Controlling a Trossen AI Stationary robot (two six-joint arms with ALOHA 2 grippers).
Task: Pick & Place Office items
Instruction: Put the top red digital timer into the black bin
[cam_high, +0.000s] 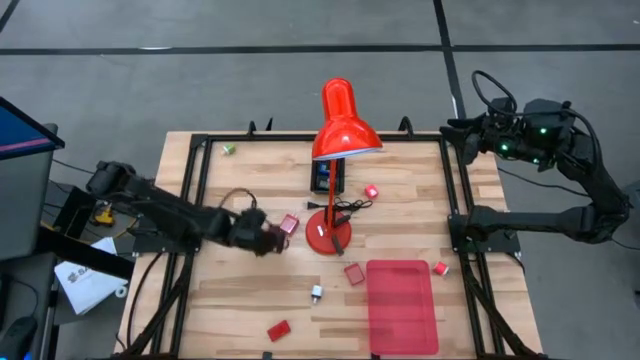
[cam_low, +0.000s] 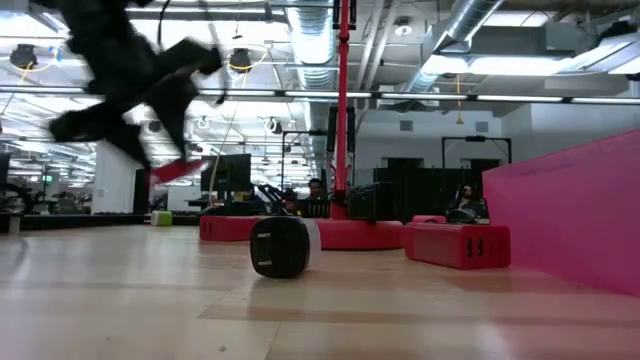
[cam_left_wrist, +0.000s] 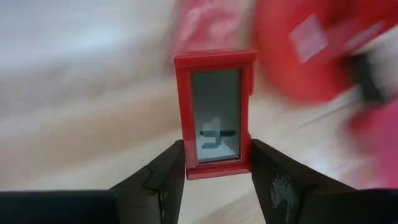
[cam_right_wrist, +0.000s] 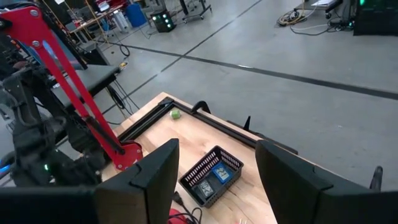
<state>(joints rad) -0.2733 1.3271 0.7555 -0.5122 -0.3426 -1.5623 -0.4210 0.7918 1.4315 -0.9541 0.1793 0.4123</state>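
Item: red block (cam_left_wrist: 216, 112), clamped between our left gripper (cam_left_wrist: 217, 180) fingers, held above the table just left of the lamp (cam_high: 335, 150) base. Long axis: runs straight out from the fingers. Bearing: tray (cam_high: 402, 305) lies to the right and nearer the front edge, past the lamp base. We judge the left arm nearer. Right gripper (cam_right_wrist: 217, 180): fingers apart, empty, parked off the back right corner.
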